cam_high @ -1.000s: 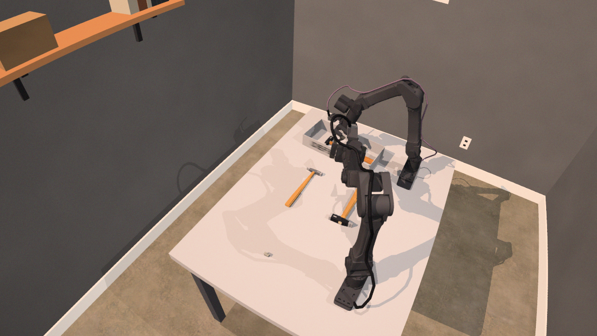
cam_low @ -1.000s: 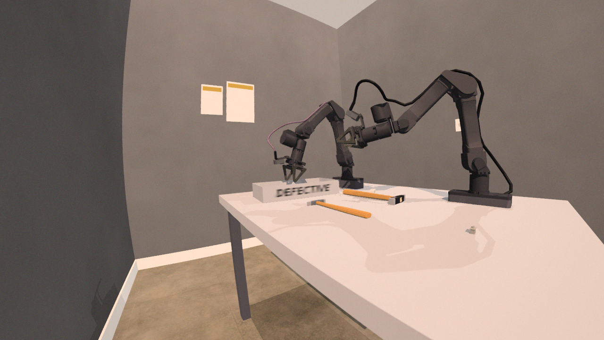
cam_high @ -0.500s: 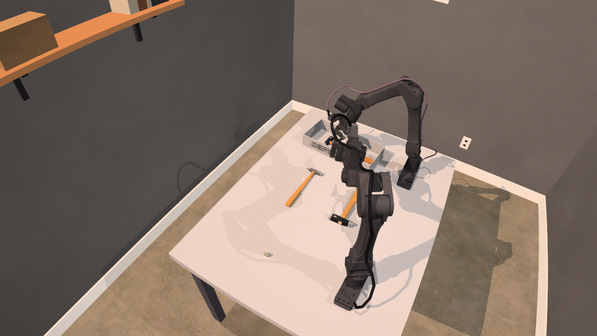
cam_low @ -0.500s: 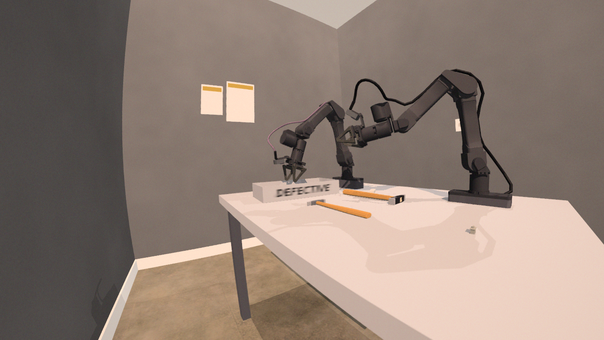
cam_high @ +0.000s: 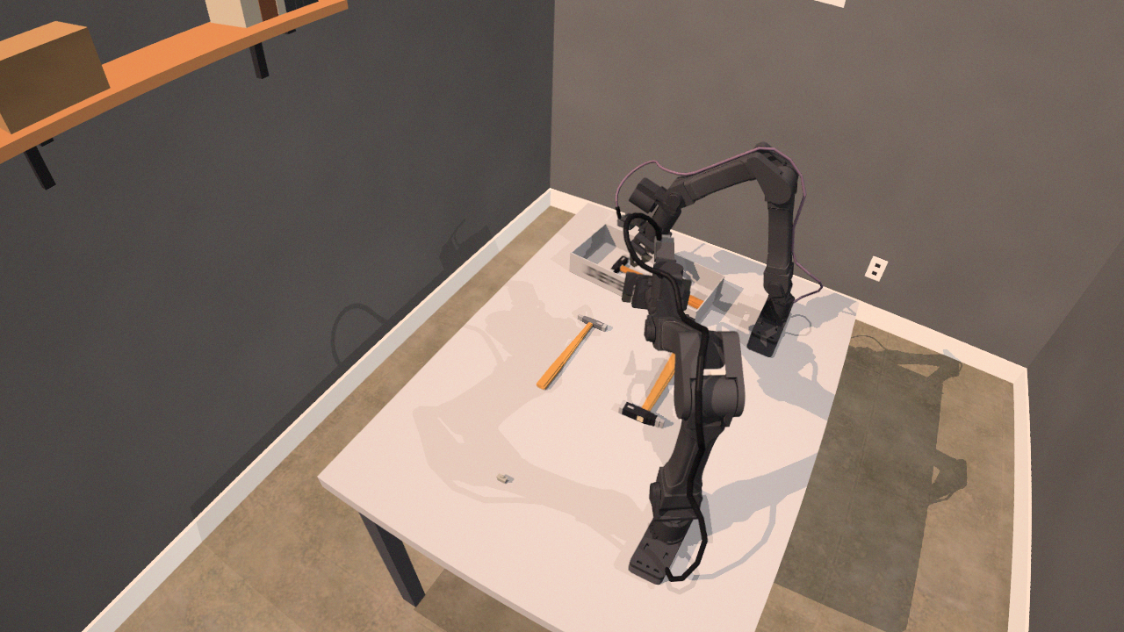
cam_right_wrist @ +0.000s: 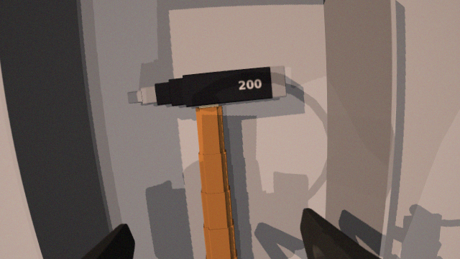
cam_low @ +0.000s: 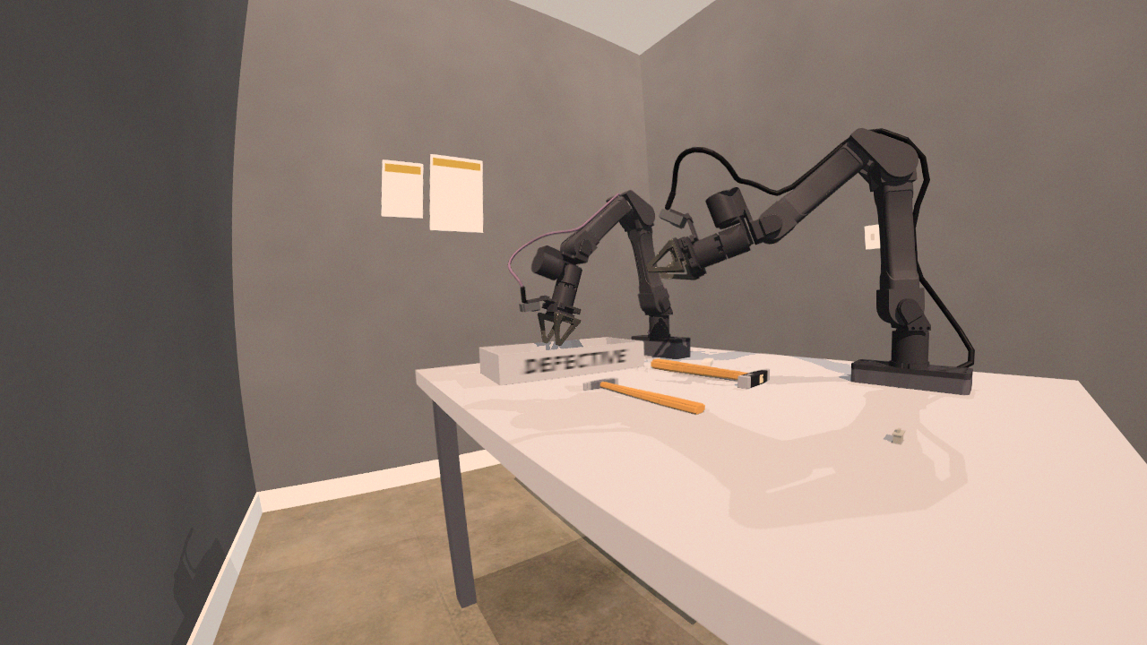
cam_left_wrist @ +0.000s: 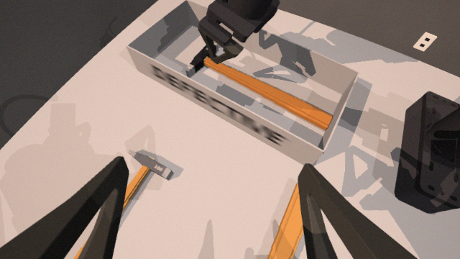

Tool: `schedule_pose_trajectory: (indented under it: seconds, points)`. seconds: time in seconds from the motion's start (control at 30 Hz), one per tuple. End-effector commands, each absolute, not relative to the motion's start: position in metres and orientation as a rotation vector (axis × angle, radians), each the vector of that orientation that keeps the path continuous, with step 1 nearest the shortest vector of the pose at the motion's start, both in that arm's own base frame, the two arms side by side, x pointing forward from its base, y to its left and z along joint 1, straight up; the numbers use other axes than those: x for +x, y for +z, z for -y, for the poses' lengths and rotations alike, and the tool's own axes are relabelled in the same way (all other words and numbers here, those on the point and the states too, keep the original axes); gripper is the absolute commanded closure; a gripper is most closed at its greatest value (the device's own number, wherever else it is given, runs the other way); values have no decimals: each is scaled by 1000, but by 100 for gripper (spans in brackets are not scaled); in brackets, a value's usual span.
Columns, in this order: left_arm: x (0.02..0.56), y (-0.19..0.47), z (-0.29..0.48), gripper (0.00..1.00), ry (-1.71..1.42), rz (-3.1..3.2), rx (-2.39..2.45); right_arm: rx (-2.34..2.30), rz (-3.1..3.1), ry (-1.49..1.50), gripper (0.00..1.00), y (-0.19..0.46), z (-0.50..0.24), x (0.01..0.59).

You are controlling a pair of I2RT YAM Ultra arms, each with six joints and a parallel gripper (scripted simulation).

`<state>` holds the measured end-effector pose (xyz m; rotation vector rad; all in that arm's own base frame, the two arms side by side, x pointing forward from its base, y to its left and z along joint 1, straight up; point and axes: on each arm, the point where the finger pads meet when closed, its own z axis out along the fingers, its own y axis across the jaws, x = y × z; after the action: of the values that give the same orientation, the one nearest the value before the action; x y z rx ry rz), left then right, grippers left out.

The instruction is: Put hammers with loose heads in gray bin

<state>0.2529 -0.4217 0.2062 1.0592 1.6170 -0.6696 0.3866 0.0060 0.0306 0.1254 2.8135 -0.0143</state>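
Just above the bin point(cam_high: 589, 270) point(cam_low: 501, 365) point(cam_left_wrist: 305, 151) point(cam_right_wrist: 359, 108), the right pincer point(cam_high: 644, 251) point(cam_low: 551, 345) point(cam_left_wrist: 227, 47) point(cam_right_wrist: 216, 226) points down with its fingers spread wide, a little short of fully open, and has hold of nothing. Beneath it lies the 200 hammer point(cam_high: 695, 301) point(cam_left_wrist: 269, 90) point(cam_right_wrist: 215, 173), inside the bin: its orange handle passes under the space between the fingers, and its black head lies beyond their tips in the right wrist view. Whether that head is loose, I cannot tell.

Well above the surface point(cam_high: 440, 440) point(cam_low: 802, 497) point(cam_left_wrist: 215, 180) point(cam_right_wrist: 431, 36), the left pincer point(cam_high: 628, 287) point(cam_low: 651, 270) point(cam_left_wrist: 215, 167) stands fully open and empty. Lower than it, outside the bin, two more hammers lie flat on the surface, apart from each other. The 100 hammer point(cam_high: 565, 355) point(cam_low: 653, 397) point(cam_left_wrist: 136, 187) has its grey head towards the bin; the black-headed hammer point(cam_high: 659, 384) point(cam_low: 697, 369) point(cam_left_wrist: 287, 226) has its handle end towards it. Well apart from both pincers, a small grey piece point(cam_high: 503, 477) point(cam_low: 898, 436) sits on the surface.
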Motion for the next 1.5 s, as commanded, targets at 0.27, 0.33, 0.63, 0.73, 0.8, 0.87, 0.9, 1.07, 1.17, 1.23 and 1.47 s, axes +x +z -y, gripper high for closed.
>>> schedule_pose_trajectory:
  seconds: [0.27, 0.33, 0.63, 0.73, 0.8, 0.87, 0.9, 1.07, 1.17, 1.23, 1.47]
  points:
    - [188, 274, 323, 0, -609, -1717, 1113, -280, -2785, 55, 56, 50, -77, 395]
    - [181, 279, 311, 0, -606, -1722, 1114, -360, -2773, 66, 56, 51, -91, 394]
    - [129, 295, 221, 0, -593, -1729, 1110, -1009, -2641, 155, 56, 40, -216, 354]
    - [114, 290, 193, 0, -582, -1742, 1118, -1218, -2572, 181, 56, 34, -253, 331]
    - [105, 285, 176, 0, -575, -1750, 1122, -1348, -2520, 198, 56, 30, -275, 314]
    - [105, 285, 176, 0, -575, -1750, 1122, -1348, -2520, 198, 56, 30, -275, 314]
    - [100, 281, 167, 0, -568, -1761, 1128, -1417, -2489, 206, 56, 27, -286, 305]
    - [76, 262, 121, 0, -553, -1775, 1136, -1753, -2308, 248, 56, 16, -338, 249]
    - [64, 250, 97, 0, -552, -1770, 1132, -1926, -2194, 269, 56, 9, -362, 214]
    - [58, 246, 89, 0, -563, -1761, 1133, -1992, -2146, 276, 56, 6, -371, 199]
    - [51, 239, 75, 0, -571, -1742, 1120, -2093, -2068, 278, 56, 1, -384, 174]
